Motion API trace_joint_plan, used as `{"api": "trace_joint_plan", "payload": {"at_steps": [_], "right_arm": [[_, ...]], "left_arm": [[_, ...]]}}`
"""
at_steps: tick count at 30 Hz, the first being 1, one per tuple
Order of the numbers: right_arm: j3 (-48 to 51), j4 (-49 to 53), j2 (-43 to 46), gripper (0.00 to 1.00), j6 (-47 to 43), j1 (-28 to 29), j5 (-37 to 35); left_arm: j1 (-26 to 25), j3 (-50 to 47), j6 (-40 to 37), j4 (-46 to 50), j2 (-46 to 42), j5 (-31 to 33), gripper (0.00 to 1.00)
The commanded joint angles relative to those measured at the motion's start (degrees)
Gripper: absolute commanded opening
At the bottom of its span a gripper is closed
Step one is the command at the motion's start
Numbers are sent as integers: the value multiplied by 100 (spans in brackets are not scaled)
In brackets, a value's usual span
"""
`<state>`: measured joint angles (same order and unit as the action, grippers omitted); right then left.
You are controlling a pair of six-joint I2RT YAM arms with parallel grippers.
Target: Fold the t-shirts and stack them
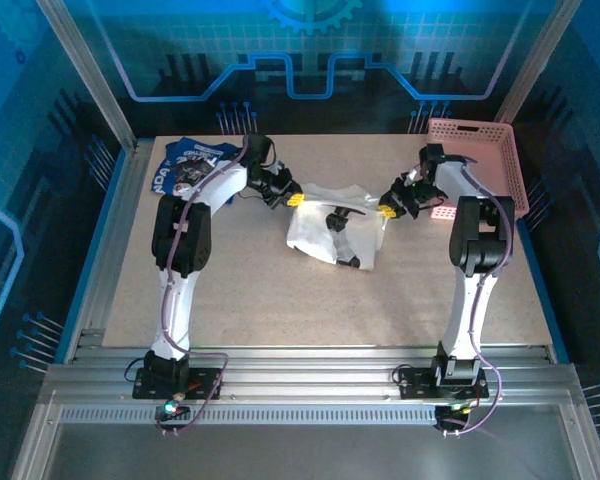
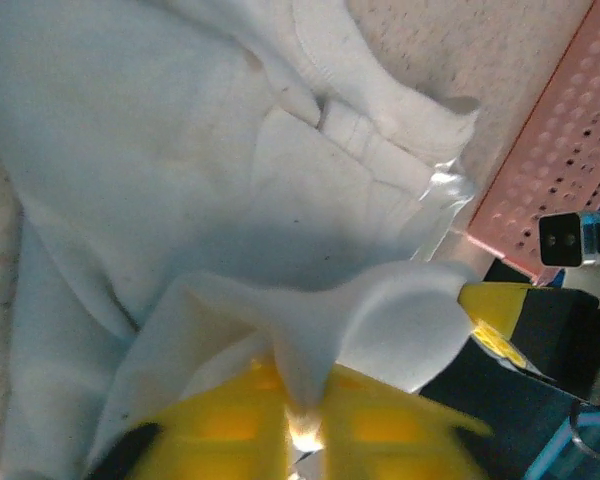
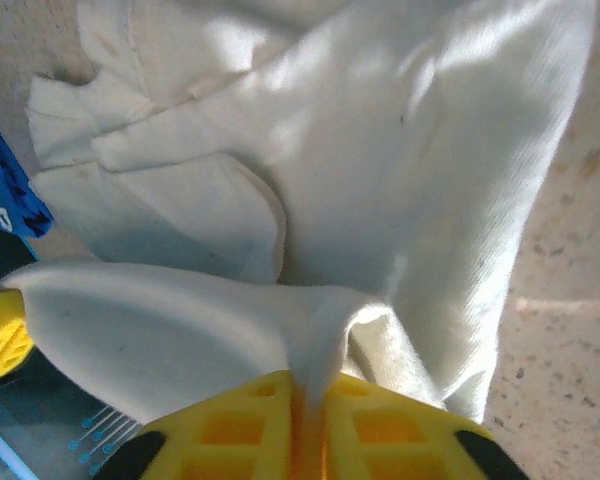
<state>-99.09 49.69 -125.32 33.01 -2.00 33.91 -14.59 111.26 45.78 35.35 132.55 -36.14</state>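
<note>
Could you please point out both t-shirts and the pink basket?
white t-shirt [image 1: 320, 242], top external view, lower cloth.
blue t-shirt [image 1: 180, 162], top external view, lettered cloth.
pink basket [image 1: 470, 126], top external view, far rim.

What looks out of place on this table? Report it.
The blue t-shirt lies crumpled at the table's far left corner. The white t-shirt is bunched, pinched by the left gripper and right gripper. Nothing looks damaged.

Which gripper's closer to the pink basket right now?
Right. The right gripper is just left of the pink basket, pinching the white shirt at its basket-side edge. The left gripper pinches the shirt's opposite edge, with the shirt between it and the basket.
</note>
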Motion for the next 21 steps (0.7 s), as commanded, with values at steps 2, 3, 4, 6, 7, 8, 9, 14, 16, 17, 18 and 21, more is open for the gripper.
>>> {"api": "trace_joint_plan", "payload": {"at_steps": [2,3,4,6,7,8,9,14,16,17,18,21], "right_arm": [[-577,-48,-375,36,215,-264,294],[-632,-259,-379,41,341,-312,412],[-653,-489,-331,47,522,-355,493],[-693,-767,-125,53,737,-427,560],[-734,-794,51,54,714,-441,573],[-748,-748,256,56,594,-441,545],[-754,-572,468,58,440,-439,434],[85,-262,1673,66,-7,-340,323],[628,-267,2158,67,-165,-168,364],[921,-308,2386,67,-215,-59,364],[1224,-392,2595,67,-215,77,316],[1935,-696,3015,65,-93,459,55]], "left_arm": [[123,557,278,-153,236,-249,47],[123,622,403,-311,209,-291,53],[123,705,507,-438,150,-306,58],[144,875,518,-417,-70,-243,65],[173,916,405,-302,-268,-156,67],[216,899,243,-87,-517,-2,71],[260,800,59,119,-797,178,76],[291,-96,-897,933,-2002,566,80],[228,-831,-1153,960,-2494,629,80],[182,-1297,-1193,850,-2737,624,80],[138,-1777,-1192,670,-2943,559,80],[-30,-3056,-976,32,-3414,435,72]]}}
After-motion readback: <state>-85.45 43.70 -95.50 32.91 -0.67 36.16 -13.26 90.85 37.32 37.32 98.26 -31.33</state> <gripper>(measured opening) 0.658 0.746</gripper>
